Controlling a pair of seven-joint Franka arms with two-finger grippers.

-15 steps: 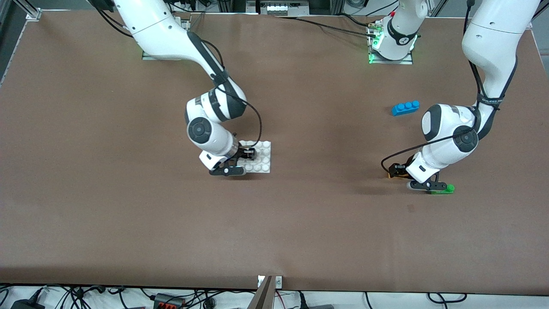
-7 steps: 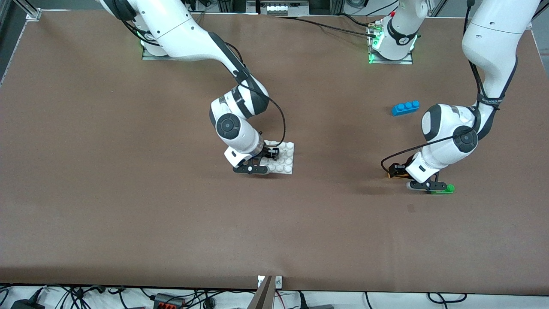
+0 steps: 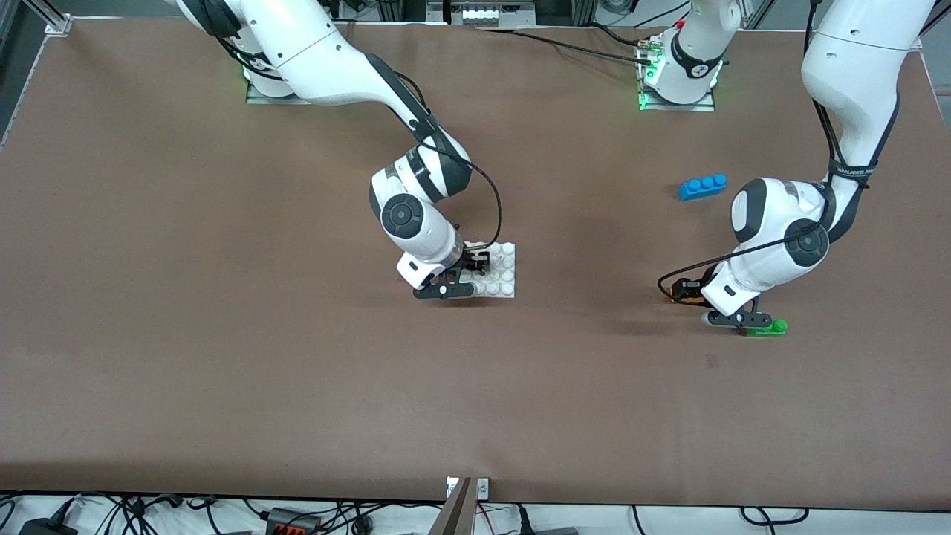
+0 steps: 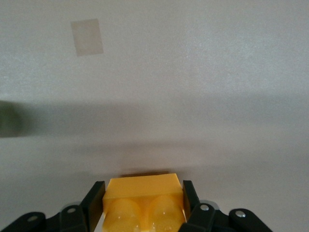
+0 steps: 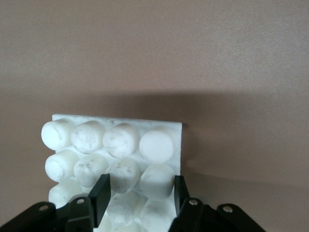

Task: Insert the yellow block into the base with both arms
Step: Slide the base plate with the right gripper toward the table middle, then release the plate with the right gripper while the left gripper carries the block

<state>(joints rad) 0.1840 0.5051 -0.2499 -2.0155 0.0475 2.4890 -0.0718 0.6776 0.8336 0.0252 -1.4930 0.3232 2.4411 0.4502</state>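
The left gripper [image 4: 144,212] is clenched on the yellow block [image 4: 144,199], its fingers [image 4: 192,203] pinching the two short sides so the studs and the socketed underside stay free for mating; in the front view it is low over the worktop [image 3: 223,357], just beside the green brick [image 3: 765,328], which lies nearer the front camera than the block. The right gripper [image 5: 139,203] is closed on the base [image 5: 116,145], biting one edge with a finger [image 5: 100,195] on either side of a stud row, which leaves most of the stud grid uncovered as a landing place. Taking the base as landmark, the yellow block is well apart from it, toward the left arm's end of the worktop, and the blue brick [image 3: 702,186] lies farther from the front camera than the block. Between base and block the brown surface looks bare, so bringing the two together seems unobstructed; the green brick near the left gripper's flank is the likeliest thing to get nudged.
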